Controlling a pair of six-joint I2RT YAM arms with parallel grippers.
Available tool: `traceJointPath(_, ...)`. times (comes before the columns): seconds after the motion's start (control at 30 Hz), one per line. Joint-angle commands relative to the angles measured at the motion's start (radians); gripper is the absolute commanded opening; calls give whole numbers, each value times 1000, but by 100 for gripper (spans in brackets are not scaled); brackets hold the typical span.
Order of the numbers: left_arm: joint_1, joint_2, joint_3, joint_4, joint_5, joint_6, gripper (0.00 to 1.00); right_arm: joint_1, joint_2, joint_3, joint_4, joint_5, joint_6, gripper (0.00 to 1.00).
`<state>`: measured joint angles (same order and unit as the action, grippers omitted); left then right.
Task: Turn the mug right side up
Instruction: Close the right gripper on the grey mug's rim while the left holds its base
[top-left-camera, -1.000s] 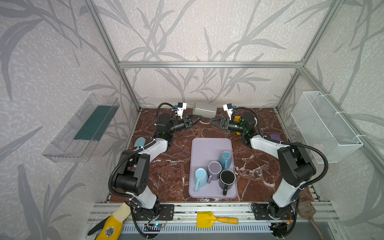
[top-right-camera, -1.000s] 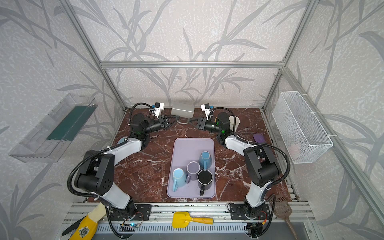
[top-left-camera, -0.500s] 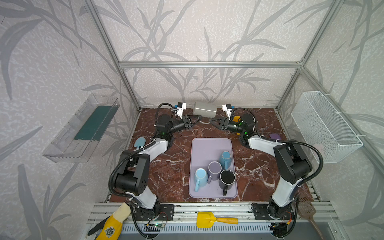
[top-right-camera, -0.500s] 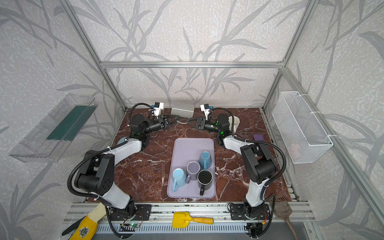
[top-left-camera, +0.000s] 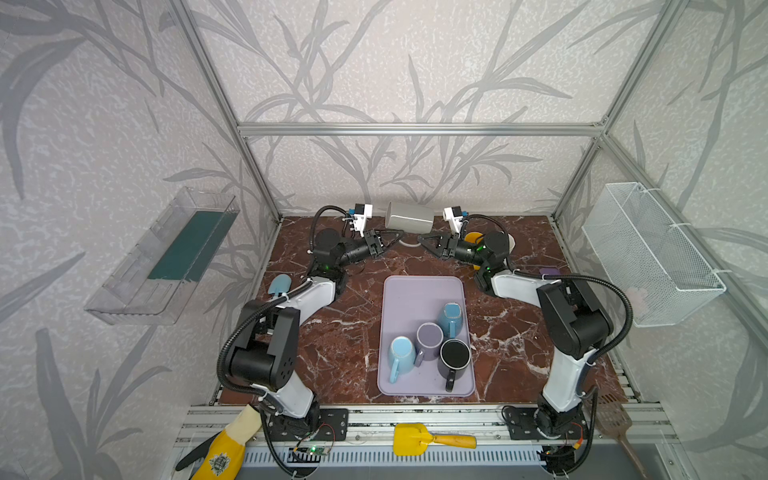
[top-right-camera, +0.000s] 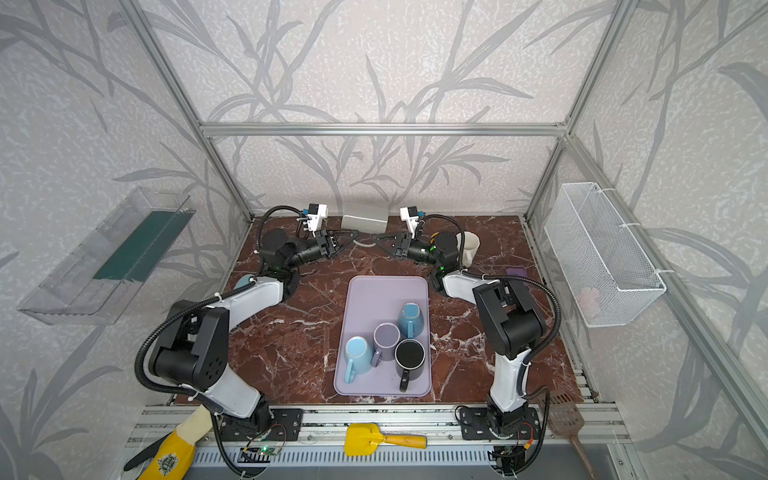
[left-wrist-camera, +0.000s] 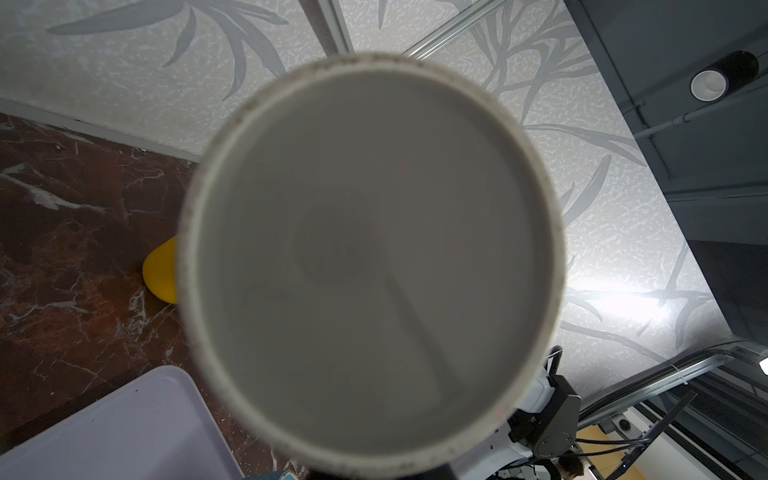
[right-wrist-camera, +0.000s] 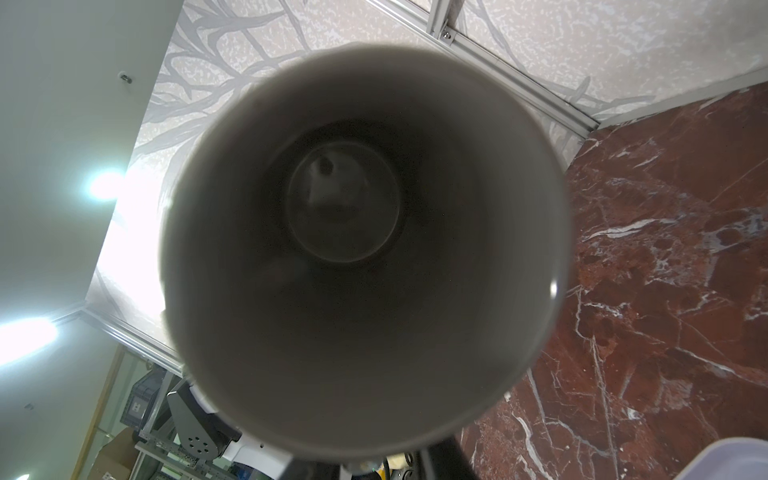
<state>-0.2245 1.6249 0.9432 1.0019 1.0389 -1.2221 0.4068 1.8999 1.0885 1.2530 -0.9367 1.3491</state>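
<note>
At far left, clear bin (top-left-camera: 166, 257) on the wall. Reaches in from the left with left gripper (top-left-camera: 395, 240), jaws pinched tight, seemingly on the handle (top-left-camera: 409, 246), though too small to be sure. Holds the mug (top-left-camera: 409, 217) aloft at back centre, above the table (top-left-camera: 340, 324), lying on its side: base toward the left arm, filling the left wrist view; mouth toward the right arm, filling the right wrist view. Meets it from the right with right gripper (top-left-camera: 426, 241), tips near the handle; cannot tell whether clamped or apart. Nearer the front, tray (top-left-camera: 415, 291) with four more mugs (top-left-camera: 429, 338). At far right, wire basket (top-left-camera: 648, 257) on the wall
</note>
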Motion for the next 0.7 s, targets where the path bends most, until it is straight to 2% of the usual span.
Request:
traceJointPath(0.0,-10,-28,17,153,26,-17,0,4,18,40,93,-2,40,28)
traceJointPath(0.27,-12,-23,17,170,34,-28,0,9,36,67,136,-2,83,24)
traceJointPath(0.67,-15,-8,18,152,41,-27,0,10,29,67,115,1,70,1)
